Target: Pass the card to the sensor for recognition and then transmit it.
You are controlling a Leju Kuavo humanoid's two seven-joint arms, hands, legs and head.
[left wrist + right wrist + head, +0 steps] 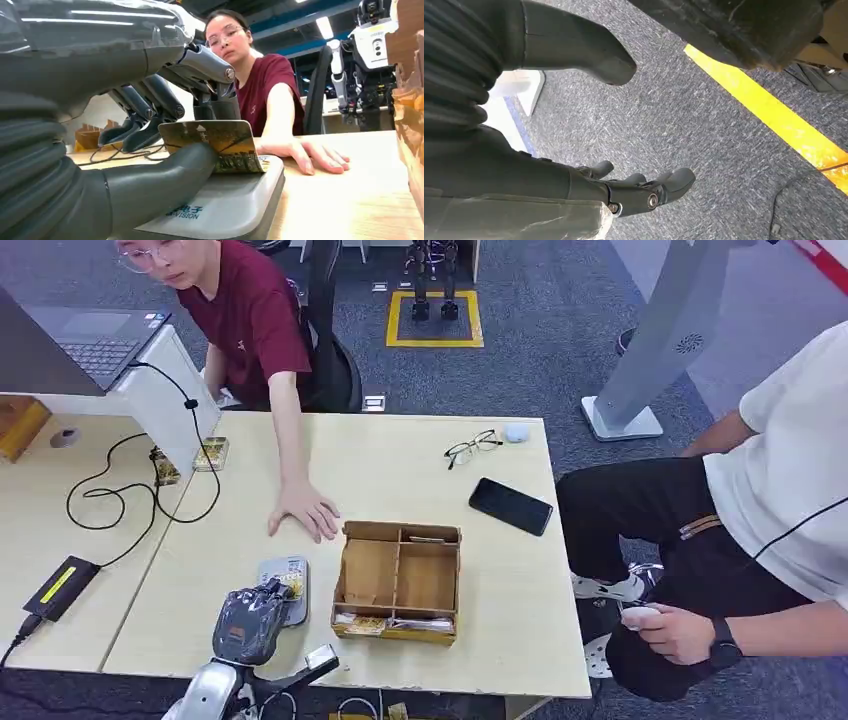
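Note:
My left hand [248,623] hovers over the grey card sensor [286,585] near the table's front edge. In the left wrist view my left hand [150,125] pinches a yellow-brown card [220,145] between thumb and fingers, its far edge resting on the sensor's grey top [235,200]. Beside the sensor stands a wooden compartment box [400,580] with several cards lying in its front slot. My right hand [624,192] hangs over grey carpet, fingers apart and holding nothing.
A person in a red shirt rests a hand [303,510] flat on the table just beyond the sensor. A phone [511,506], glasses [472,447] and a small white case lie at the far right. Cables and a black device [60,585] lie left. Another person sits at right.

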